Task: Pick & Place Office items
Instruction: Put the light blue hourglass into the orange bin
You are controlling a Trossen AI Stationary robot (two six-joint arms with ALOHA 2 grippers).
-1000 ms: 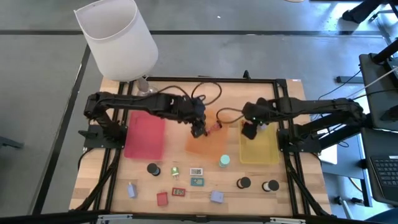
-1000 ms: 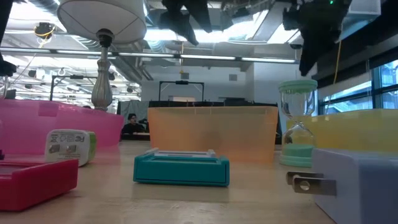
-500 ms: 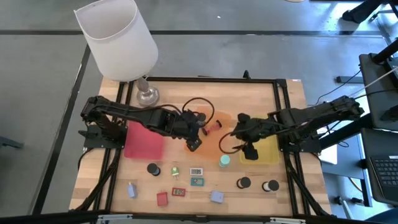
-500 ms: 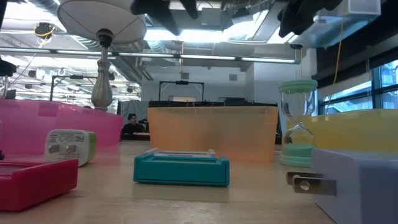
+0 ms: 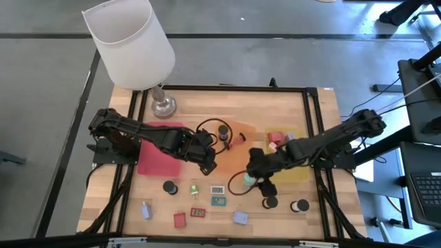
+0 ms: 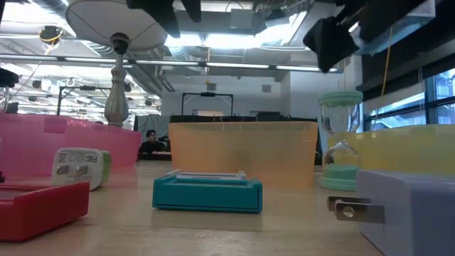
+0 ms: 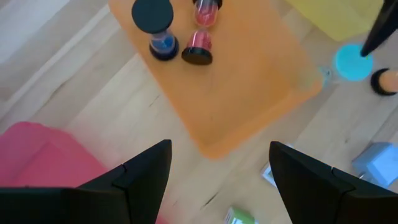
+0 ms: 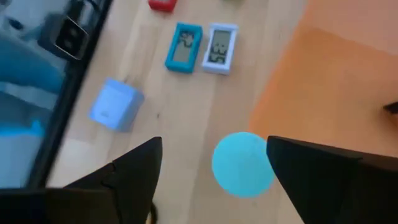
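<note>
The right gripper [image 8: 211,163] is hovering open over the teal sand timer [image 8: 242,163], which is standing upright on the wood at lower centre of the high view, just beside the orange tray [image 5: 234,157]. It is probably light but fragile: thin glass pinched between 2 round plastic caps. Taking it across the top cap looks safest, since the glass waist would be slippery. The left gripper [image 7: 216,163] is hanging open and empty over the orange tray's edge.
</note>
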